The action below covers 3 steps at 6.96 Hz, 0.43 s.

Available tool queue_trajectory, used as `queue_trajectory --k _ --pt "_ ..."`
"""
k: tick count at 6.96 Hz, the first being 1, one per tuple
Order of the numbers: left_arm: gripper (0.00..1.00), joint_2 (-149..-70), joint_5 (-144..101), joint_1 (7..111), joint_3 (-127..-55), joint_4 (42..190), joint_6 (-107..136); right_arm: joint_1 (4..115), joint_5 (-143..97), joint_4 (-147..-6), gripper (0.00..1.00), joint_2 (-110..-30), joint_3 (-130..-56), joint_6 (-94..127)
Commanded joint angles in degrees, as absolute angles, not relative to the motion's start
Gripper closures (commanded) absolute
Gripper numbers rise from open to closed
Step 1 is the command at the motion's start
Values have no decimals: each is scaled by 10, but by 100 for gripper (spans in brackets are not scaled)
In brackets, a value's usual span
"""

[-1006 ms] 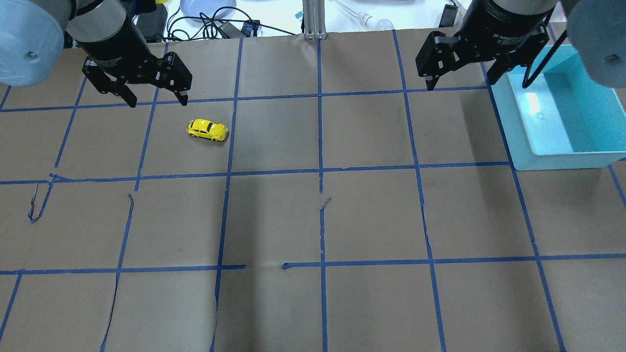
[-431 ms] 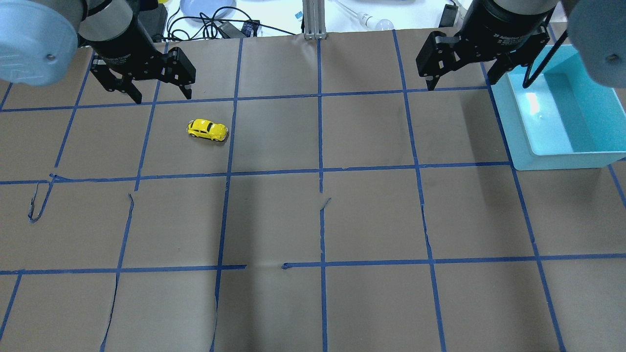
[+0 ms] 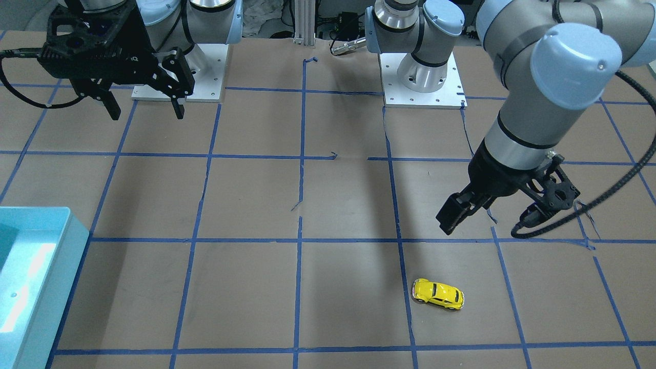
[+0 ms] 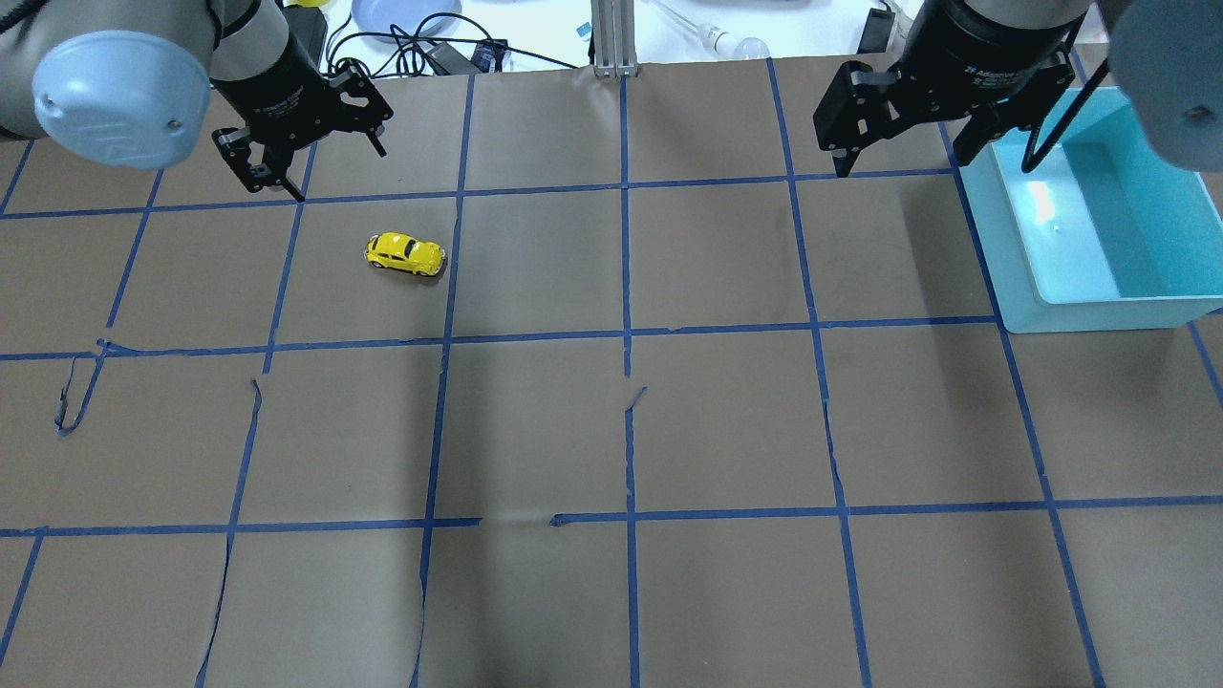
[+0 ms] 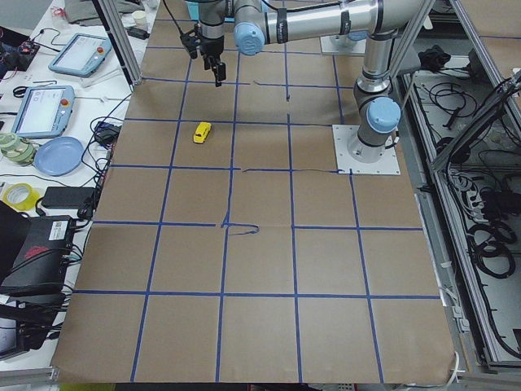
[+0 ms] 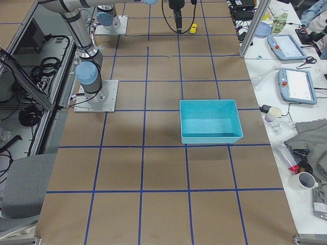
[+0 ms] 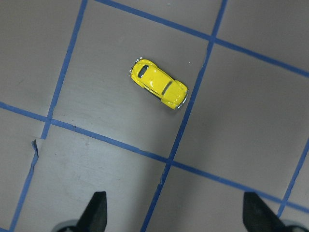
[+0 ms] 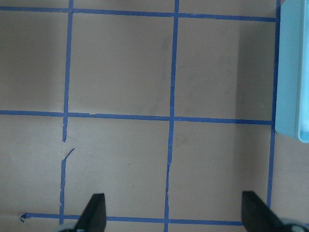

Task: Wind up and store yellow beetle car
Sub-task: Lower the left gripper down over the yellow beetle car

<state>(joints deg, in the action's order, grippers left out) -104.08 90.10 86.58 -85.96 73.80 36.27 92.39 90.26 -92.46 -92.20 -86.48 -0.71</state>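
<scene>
The yellow beetle car — near but clear of the left gripper, jaws wide apart.

This is a robotics lab. A left arm and a right arm, both industrial, stand bolted through white base plates onto a surface covered in brown paper and marked into squares with blue tape. Aluminium frame posts rise at its edge. White benches alongside carry touchscreen teach pendants, rolls of tape and a mug. Bundles of black cable lie behind the arms, near a grey office chair. A dark box on one bench is perhaps a power supply; it shows too small to tell.
</scene>
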Motion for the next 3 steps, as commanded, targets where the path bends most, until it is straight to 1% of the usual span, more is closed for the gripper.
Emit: queue_trajectory --k 1,3 --pt "0 -1092 901 857 -860 712 570 925 901 -924 0 -924 -865 -7" --pt "0 -1142 896 849 -871 649 630 924 902 -922 0 -925 -866 -7"
